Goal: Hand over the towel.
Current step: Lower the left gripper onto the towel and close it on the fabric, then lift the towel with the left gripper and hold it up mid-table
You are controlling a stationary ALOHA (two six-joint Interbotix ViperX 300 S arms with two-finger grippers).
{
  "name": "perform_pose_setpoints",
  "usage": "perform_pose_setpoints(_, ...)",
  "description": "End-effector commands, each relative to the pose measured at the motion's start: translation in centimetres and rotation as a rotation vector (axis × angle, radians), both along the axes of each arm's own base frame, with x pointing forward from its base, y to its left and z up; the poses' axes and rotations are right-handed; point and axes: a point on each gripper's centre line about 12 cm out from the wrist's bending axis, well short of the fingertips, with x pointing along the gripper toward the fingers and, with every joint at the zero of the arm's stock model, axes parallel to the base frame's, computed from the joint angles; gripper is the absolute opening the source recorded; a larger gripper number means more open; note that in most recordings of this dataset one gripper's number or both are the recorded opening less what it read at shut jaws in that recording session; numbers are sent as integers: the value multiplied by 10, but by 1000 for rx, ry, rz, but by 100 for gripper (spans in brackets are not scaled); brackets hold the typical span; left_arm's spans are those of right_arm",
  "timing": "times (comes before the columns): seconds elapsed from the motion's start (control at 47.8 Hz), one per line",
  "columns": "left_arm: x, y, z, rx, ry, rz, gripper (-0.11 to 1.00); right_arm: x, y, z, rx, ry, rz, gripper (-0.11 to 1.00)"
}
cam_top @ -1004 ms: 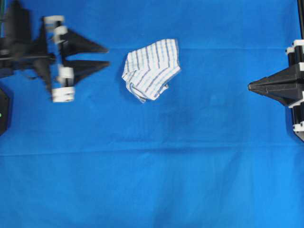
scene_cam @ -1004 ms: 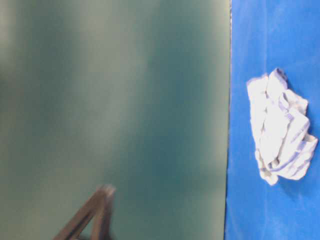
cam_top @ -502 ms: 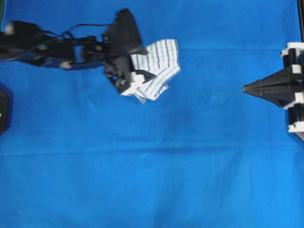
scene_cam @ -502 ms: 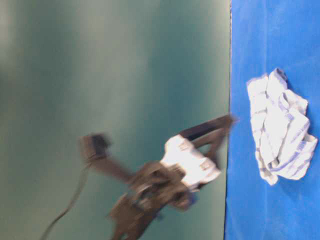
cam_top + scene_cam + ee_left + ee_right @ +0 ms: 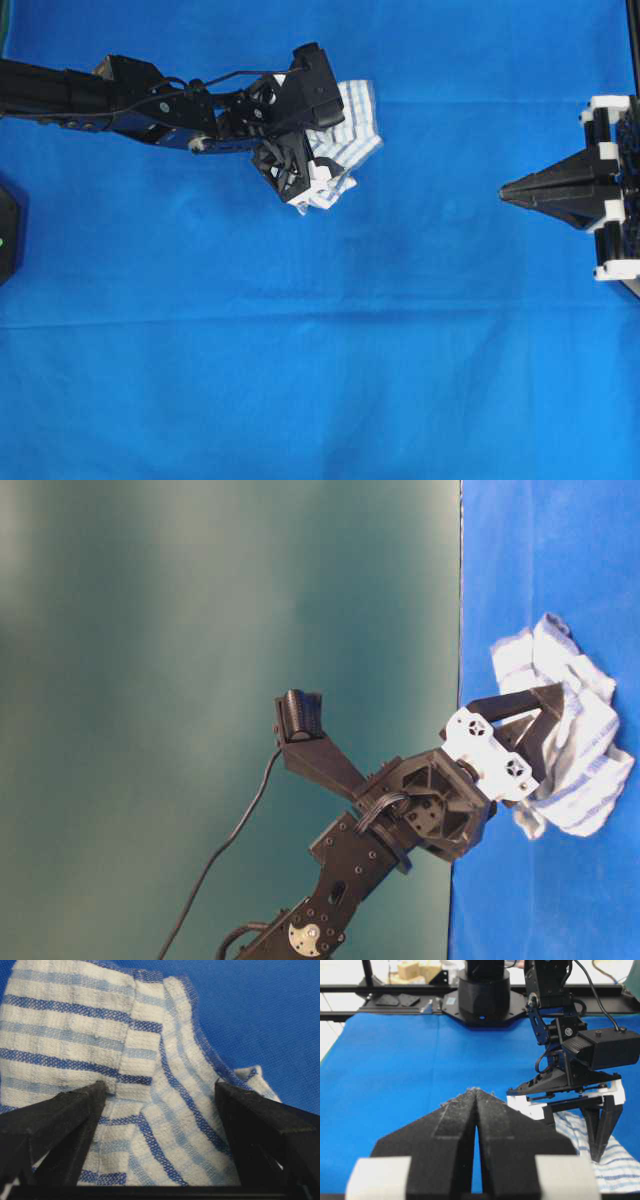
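1. The blue tablecloth [image 5: 320,380] is covering the whole work surface, with faint fold creases running across it in the overhead view.

2. The left arm [image 5: 120,95] is stretching in from the left edge of the overhead view towards the upper middle of the cloth, with a cable trailing along it. In the table-level view the same arm is angling up from the bottom with its wrist camera sticking out to one side.

3. The towel [image 5: 350,125] is lying crumpled on the tablecloth in the upper middle of the overhead view, white with thin blue and grey stripes, partly covered by the left arm's wrist.

4. The left gripper [image 5: 160,1110] is sitting right over the towel with its jaws spread wide. In the left wrist view a black finger is standing on either side of a raised fold, tips down at the fabric, with striped cloth filling the gap between them. Nothing is being pinched.

5. The right gripper [image 5: 515,190] is waiting at the right edge of the overhead view, well apart from the towel, pointing across towards it. Its jaws are pressed together to a single point, and it is holding nothing.
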Motion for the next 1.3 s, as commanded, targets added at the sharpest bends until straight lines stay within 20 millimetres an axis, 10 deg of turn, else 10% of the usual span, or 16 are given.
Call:
perform_pose_setpoints(0.0,4,5,12,3,-18,8,92,2,0,3,3,-6,-1,0)
perform_pose_setpoints(0.397,-3,2,22,11,8,-8,8,2,0,3,3,-6,1,0)
perform_pose_setpoints(1.046,-58,-72,203,105,-471,-150,8,1,0,7,3,-23,1,0)
perform_pose_setpoints(1.276,-91,-94,232,141,-710,-196,8,1,0,6,3,-20,-1,0)
